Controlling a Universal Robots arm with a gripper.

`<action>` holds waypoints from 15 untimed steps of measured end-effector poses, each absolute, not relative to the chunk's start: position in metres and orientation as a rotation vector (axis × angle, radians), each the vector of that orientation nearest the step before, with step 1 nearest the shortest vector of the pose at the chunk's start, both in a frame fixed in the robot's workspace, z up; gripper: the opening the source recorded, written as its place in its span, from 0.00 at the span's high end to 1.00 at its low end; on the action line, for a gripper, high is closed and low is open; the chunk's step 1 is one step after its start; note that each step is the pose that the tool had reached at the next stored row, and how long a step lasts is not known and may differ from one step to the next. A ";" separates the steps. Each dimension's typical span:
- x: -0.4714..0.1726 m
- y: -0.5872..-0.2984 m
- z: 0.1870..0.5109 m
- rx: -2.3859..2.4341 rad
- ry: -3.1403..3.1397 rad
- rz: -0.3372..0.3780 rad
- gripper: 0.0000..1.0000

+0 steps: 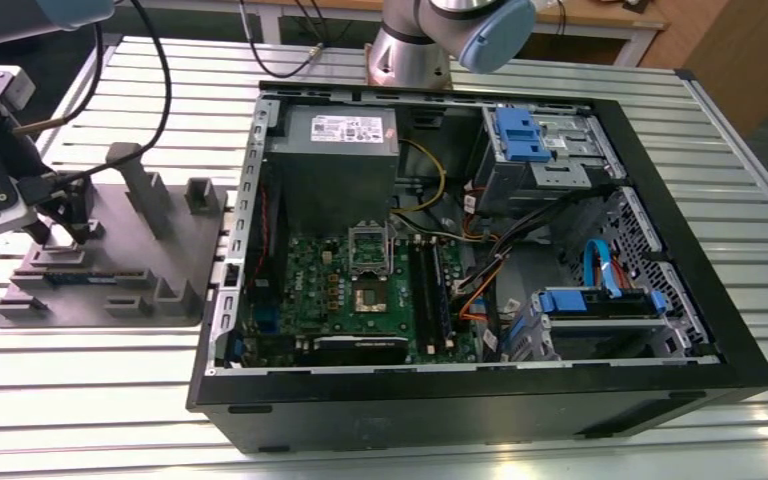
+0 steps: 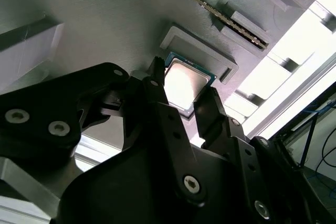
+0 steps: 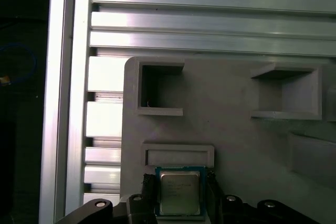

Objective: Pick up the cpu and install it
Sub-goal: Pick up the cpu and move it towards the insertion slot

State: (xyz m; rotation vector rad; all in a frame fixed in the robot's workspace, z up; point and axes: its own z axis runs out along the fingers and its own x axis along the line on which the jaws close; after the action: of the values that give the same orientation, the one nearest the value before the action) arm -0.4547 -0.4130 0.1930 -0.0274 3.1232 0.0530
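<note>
The cpu (image 3: 179, 196), a small square chip with a shiny metal top and a thin green edge, lies between my gripper's (image 3: 179, 190) two dark fingers over the grey moulded tray (image 3: 236, 145). In the second wrist view the fingers (image 2: 157, 95) press against opposite edges of the cpu (image 2: 185, 83), beside a raised pocket wall. I cannot tell whether the chip rests on the tray or is lifted off it. In the exterior view my gripper (image 1: 64, 236) stands over the tray (image 1: 117, 300) at that view's left.
An open computer case (image 1: 704, 330) lies at the exterior view's right, with a green motherboard and its socket (image 1: 367, 262), a grey power-supply box (image 1: 337, 140) and blue drive brackets (image 1: 518, 135). A memory stick (image 2: 215, 11) lies on the tray. A slatted aluminium table (image 1: 77, 400) carries everything.
</note>
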 end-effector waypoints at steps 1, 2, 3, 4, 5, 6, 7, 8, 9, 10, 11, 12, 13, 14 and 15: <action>-0.455 -0.413 0.193 -0.027 3.123 0.053 0.53; -0.455 -0.413 0.193 -0.027 3.123 0.053 0.53; -0.455 -0.413 0.194 -0.027 3.123 0.053 0.53; -0.455 -0.413 0.194 -0.027 3.123 0.053 0.53; -0.455 -0.413 0.194 -0.028 3.123 0.053 0.53; -0.455 -0.413 0.194 -0.028 3.123 0.053 0.53; -0.455 -0.413 0.194 -0.027 3.123 0.053 0.53; -0.455 -0.413 0.195 -0.027 3.123 0.053 0.53; -0.455 -0.413 0.195 -0.027 3.123 0.053 0.53; -0.455 -0.413 0.195 -0.027 3.123 0.053 0.53; -0.455 -0.413 0.195 -0.027 3.123 0.053 0.53; -0.455 -0.413 0.195 -0.027 3.123 0.053 0.53; -0.455 -0.413 0.196 -0.027 3.123 0.053 0.53; -0.455 -0.413 0.196 -0.027 3.123 0.053 0.53; -0.455 -0.413 0.196 -0.027 3.123 0.053 0.53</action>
State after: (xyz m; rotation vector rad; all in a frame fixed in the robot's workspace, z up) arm -0.4547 -0.4130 0.1963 -0.0274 3.1232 0.0531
